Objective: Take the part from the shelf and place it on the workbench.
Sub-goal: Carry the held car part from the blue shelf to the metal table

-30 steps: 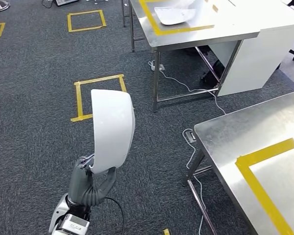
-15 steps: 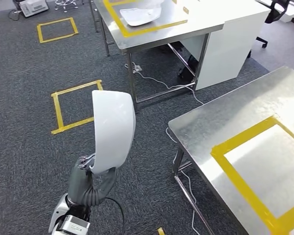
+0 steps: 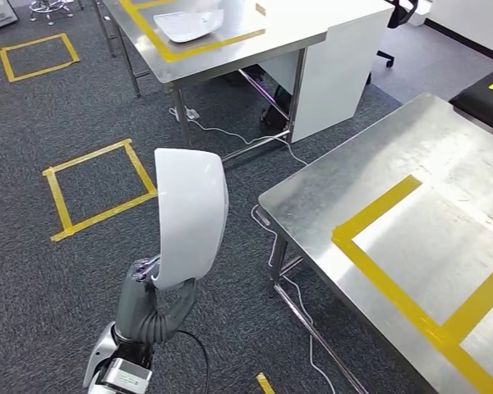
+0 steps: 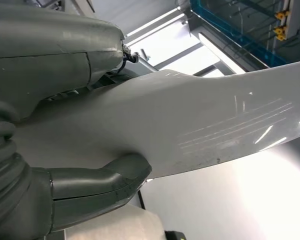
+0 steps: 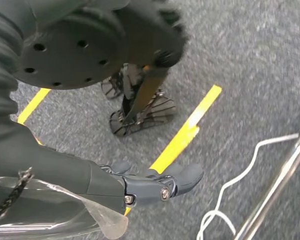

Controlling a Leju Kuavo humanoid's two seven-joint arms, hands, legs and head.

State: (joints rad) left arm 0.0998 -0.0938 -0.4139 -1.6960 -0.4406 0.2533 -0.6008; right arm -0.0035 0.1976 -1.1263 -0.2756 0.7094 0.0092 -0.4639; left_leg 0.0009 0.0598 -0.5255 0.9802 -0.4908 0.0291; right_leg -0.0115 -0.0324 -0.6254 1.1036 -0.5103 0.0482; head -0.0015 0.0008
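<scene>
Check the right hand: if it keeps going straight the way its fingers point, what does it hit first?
Probably the grey carpet. In the right wrist view the right hand hangs over the floor, above a yellow tape strip; the white cable lies close. Depth is unclear.

A shiny steel workbench (image 3: 331,189) with a yellow tape rectangle (image 3: 380,275) on its top stands at four o'clock. At twelve o'clock a second steel table (image 3: 232,51), also yellow-taped, carries a flat white curved panel (image 3: 188,25). On the dark grey carpet floor (image 3: 33,271), yellow tape squares (image 3: 95,189) lie at ten o'clock, and white cables (image 3: 232,135) trail between the tables.
</scene>
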